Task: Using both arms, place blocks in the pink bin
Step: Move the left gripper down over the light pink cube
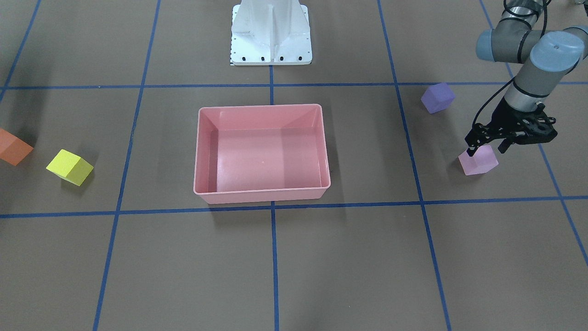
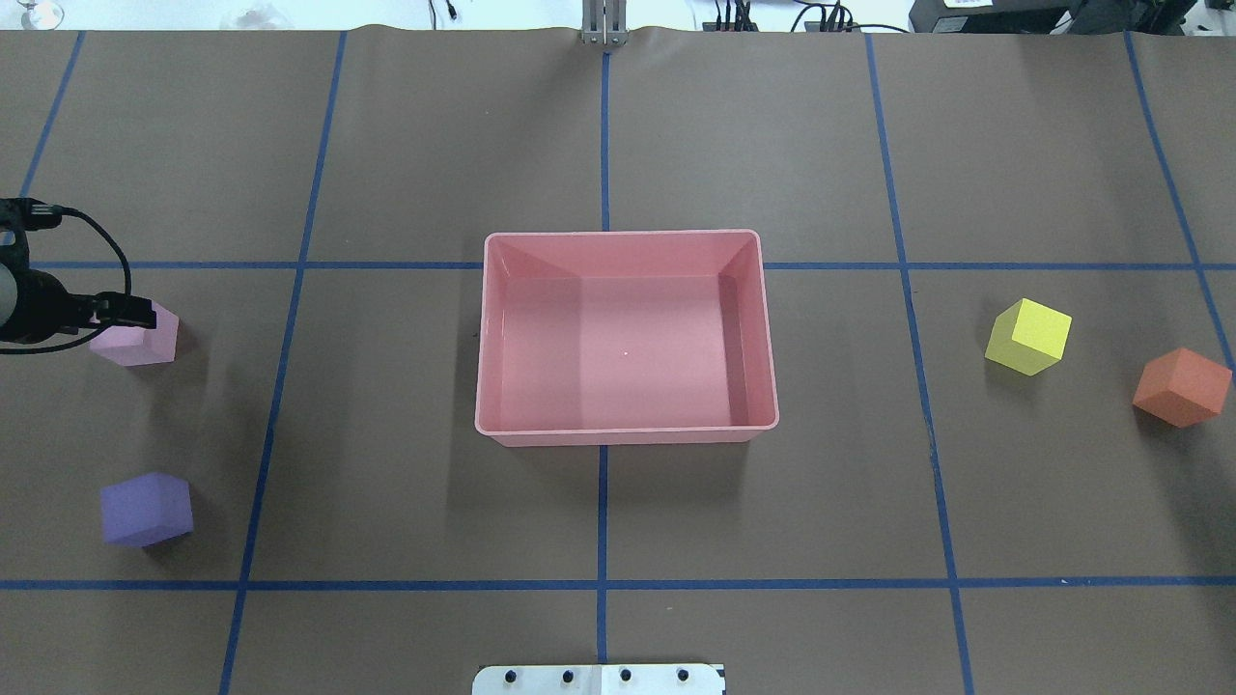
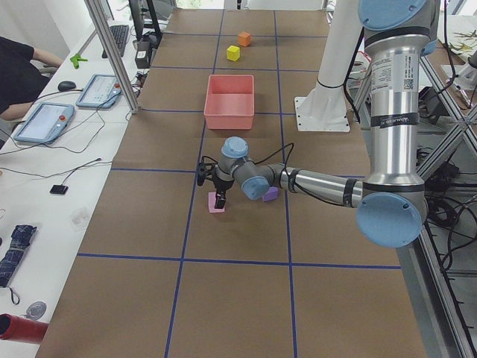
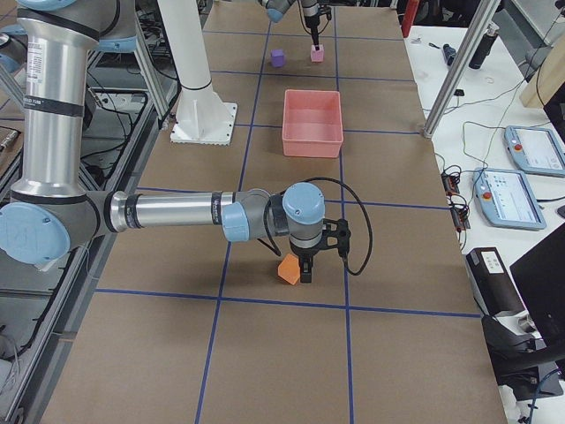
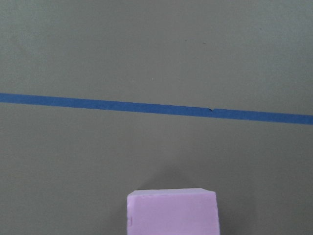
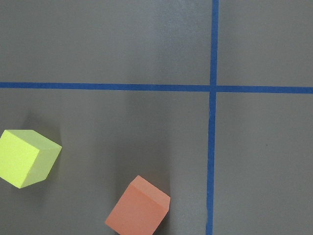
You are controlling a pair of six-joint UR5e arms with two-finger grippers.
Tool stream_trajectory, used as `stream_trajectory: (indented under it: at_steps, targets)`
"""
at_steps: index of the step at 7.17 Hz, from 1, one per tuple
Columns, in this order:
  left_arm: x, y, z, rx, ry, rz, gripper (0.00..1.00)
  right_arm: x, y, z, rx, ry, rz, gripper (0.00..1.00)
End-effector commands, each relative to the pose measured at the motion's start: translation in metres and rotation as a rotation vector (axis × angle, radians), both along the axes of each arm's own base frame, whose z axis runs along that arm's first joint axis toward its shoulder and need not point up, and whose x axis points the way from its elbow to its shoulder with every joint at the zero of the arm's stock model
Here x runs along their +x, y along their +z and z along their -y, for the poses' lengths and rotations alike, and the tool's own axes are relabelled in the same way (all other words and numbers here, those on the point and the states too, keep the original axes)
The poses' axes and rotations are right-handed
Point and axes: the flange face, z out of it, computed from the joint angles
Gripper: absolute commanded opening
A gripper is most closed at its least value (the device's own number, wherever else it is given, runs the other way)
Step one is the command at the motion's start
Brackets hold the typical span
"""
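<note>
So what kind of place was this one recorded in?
Most likely a robotics lab work cell. The table is taped into a blue grid, handheld control tablets lie on the side bench, and a person sits beside them.

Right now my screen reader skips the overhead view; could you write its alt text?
An empty pink bin sits in the centre, all four blocks outside it. At the left edge the left claw is at the light pink block, with the purple block below; the yellow block and orange block lie on the right.
</note>
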Motion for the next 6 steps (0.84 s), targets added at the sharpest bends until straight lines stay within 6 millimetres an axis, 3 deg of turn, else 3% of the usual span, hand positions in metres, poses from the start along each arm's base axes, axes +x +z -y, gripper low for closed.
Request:
stream_trajectory:
  at_steps: [1, 4, 5, 6]
  targets:
    - [0.009, 0.005, 0.0, -0.005, 0.006, 0.011, 1.0, 0.0, 0.001, 0.0, -0.002, 0.0, 0.0, 1.0]
    - [0.023, 0.011, 0.009, -0.009, 0.015, 0.021, 0.99, 0.0, 0.001, 0.0, -0.003, 0.0, 0.0, 1.0]
    - [0.024, 0.014, 0.008, -0.009, 0.02, 0.025, 0.93, 0.0, 0.002, 0.0, -0.005, 0.0, 0.0, 1.0]
    - [0.024, 0.014, 0.008, -0.008, 0.021, 0.025, 0.65, -0.001, 0.0, 0.001, -0.002, -0.002, 0.001, 1.0]
